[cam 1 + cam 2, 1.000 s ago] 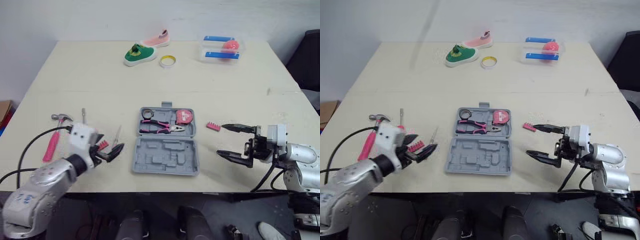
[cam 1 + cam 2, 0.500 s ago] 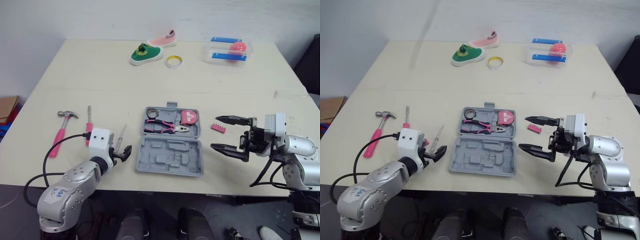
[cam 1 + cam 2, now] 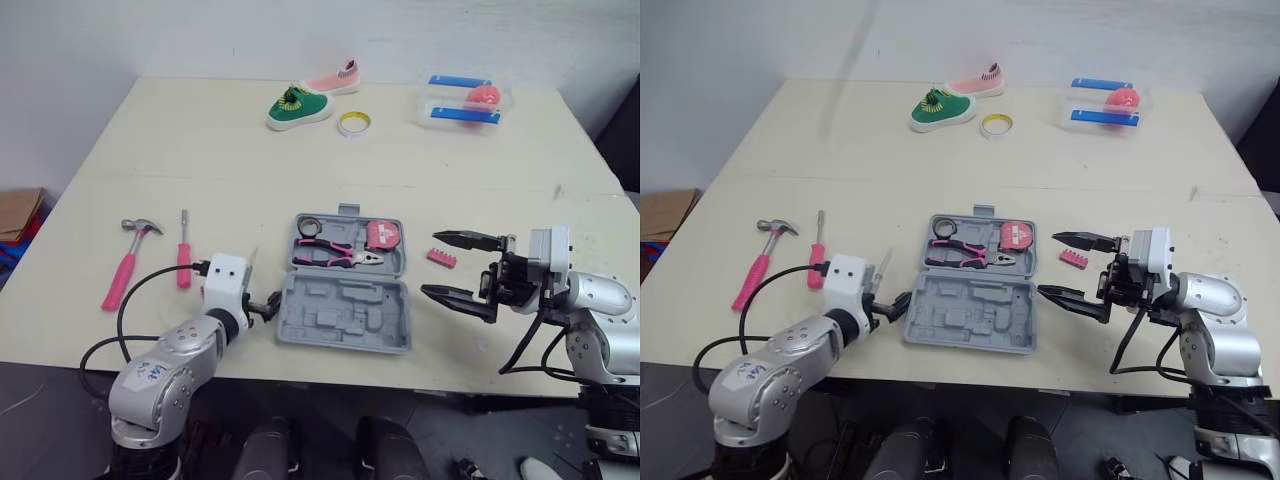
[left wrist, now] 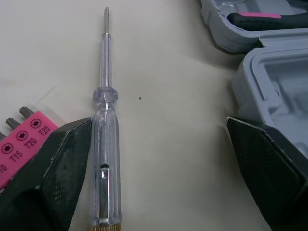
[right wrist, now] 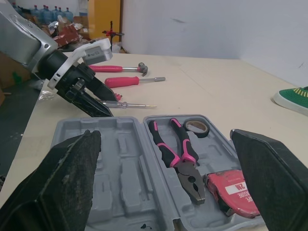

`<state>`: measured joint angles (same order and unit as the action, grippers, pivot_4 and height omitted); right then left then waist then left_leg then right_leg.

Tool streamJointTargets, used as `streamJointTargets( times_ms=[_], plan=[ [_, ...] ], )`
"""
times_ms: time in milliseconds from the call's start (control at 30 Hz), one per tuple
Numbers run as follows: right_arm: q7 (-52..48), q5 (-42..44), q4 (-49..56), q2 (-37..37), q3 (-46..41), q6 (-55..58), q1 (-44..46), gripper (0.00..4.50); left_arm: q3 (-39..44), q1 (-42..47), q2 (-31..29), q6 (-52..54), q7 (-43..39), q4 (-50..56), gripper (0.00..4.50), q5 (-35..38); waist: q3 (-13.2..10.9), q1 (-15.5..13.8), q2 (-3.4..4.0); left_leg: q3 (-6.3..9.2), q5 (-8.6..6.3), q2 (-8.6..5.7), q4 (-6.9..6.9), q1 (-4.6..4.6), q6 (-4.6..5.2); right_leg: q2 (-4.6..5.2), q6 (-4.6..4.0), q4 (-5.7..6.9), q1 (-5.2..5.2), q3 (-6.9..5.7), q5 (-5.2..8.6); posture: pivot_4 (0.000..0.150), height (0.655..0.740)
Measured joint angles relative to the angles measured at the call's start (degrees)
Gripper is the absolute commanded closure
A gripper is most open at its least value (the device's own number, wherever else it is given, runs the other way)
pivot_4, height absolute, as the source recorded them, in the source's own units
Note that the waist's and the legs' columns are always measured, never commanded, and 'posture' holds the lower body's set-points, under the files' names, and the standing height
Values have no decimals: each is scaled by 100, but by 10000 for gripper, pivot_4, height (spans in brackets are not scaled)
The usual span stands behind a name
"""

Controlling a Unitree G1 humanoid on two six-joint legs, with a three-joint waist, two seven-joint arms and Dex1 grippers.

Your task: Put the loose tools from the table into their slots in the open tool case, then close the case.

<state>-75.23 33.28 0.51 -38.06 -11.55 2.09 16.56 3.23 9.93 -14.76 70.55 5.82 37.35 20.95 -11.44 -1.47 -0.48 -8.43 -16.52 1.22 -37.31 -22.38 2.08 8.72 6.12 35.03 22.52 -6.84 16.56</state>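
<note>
The pink bit holder (image 4: 23, 139) carries black size marks printed beside its bits. T25, T20 and T15 read clearly, and one more mark, cut off at the picture's edge, ends in 10. On the pink tape measure (image 5: 234, 190) lying in the tool case (image 5: 120, 178), a white label seems to read 2M.

The left arm (image 3: 165, 365) sits in the lower left of the head view, with the silver forearm angled up toward the middle and a white wrist block (image 3: 226, 282) at its end. The left gripper (image 3: 264, 304) has its black fingers (image 4: 57, 173) spread wide. The right arm (image 3: 600, 305) lies along the lower right edge, roughly level. The right gripper (image 3: 430, 263) points toward frame centre, gaping wide too.
</note>
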Motion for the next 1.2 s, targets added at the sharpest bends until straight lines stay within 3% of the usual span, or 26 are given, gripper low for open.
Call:
streamJointTargets(
  times_ms=[100,167,267,500,667,800,867,1000,1100,1200],
  plan=[
    [-2,0,-39,0,-1,-69,-12,0,19,2,26,-145,26,-164,20961,-191,0,-3,1,0,2,10,-2,1,-4,-6,-9,0,0,0,-6,1500,7400],
    [-14,3,-50,0,-4,-90,-36,0,26,-61,18,-241,18,-211,32003,-333,1,-3,2,-1,4,24,-4,1,-7,-7,-18,-5,-1,1,-11,1500,7400],
    [-66,41,-51,-6,-22,-86,-135,0,33,-196,-55,-339,-69,-211,44662,-408,5,1,7,-2,0,40,0,3,-18,-14,-24,-16,-2,1,-11,1500,7400],
    [-193,111,-27,-100,-34,-89,-234,0,133,-277,-193,-1256,-698,-520,44902,-456,5,-7,7,-3,2,51,-2,-3,-21,-17,-41,-17,6,-5,-17,1500,7400],
    [-116,109,59,-194,-90,-69,-413,0,439,-396,-1195,-1713,-1654,-434,44902,-328,4,19,6,-7,2,56,13,-16,-33,-20,-48,-30,24,-5,-14,1500,7400],
    [18,98,115,-234,-241,-70,-467,0,721,-158,-2423,-2685,-3428,-400,44902,119,4,20,7,-12,3,55,7,-42,-37,-22,-52,-26,53,-12,-12,1500,7400],
    [41,81,114,-301,-252,-80,-452,0,549,81,-3063,-3393,-4700,-482,44902,339,5,10,8,-15,4,51,3,-57,-35,-22,-50,-25,68,-45,-14,1500,7400],
    [-15,67,25,-360,-270,-76,-487,0,-238,984,-3662,-4203,-6060,-1123,44902,140,5,3,8,-19,16,46,-6,-80,-14,-39,-47,-14,90,-60,-16,1500,7400],
    [36,71,-78,-355,-305,-50,-511,0,-1096,1812,-3667,-4493,-6454,-1499,44902,-424,4,13,9,-25,31,42,-7,-83,12,-43,-42,-7,91,-56,-19,1500,7400],
    [11,60,-100,-372,-312,-74,-570,0,-1814,2452,-3297,-4652,-6603,-2006,44902,-929,4,15,9,-27,33,43,-12,-86,17,-51,-40,-6,92,-55,-20,1500,7400]
  ],
)
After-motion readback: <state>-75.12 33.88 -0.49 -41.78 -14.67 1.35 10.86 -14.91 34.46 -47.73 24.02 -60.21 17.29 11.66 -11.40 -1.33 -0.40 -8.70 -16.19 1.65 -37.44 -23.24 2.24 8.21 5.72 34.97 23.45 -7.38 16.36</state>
